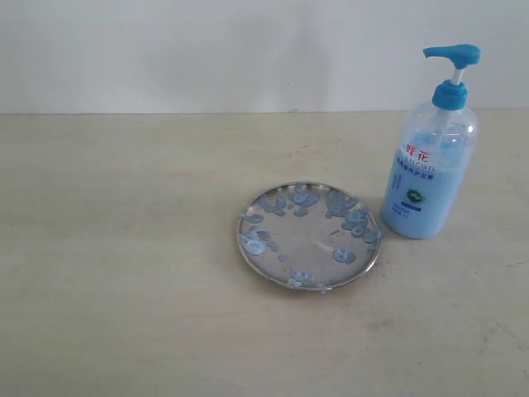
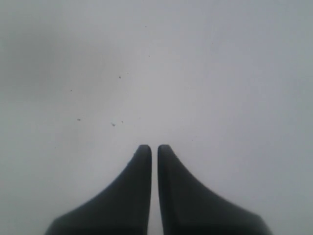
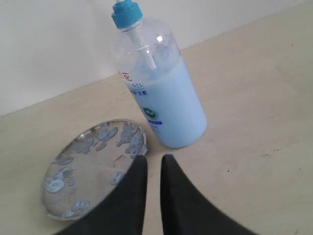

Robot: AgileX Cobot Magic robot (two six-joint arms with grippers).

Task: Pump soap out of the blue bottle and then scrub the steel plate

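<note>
Steel plate point(image 1: 318, 241) flat on the pale counter point(image 1: 124, 273) near the middle, speckled with light-blue soap point(image 1: 357, 220) blobs mostly round its rim, with the blue bottle point(image 1: 430, 178) upright just beside it on the right, pump spout pointing left. Right claw point(image 3: 154, 159) above the counter near both, fingers almost pressed together, gripping nothing. Left claw point(image 2: 154, 147) likewise nearly closed and empty, facing the plain pale wall.

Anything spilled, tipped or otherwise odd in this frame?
Nothing is tipped or damaged. The blue bottle stands upright beside the steel plate. The only oddity is that the plate is speckled with soap blobs, all apparently within its rim.
</note>
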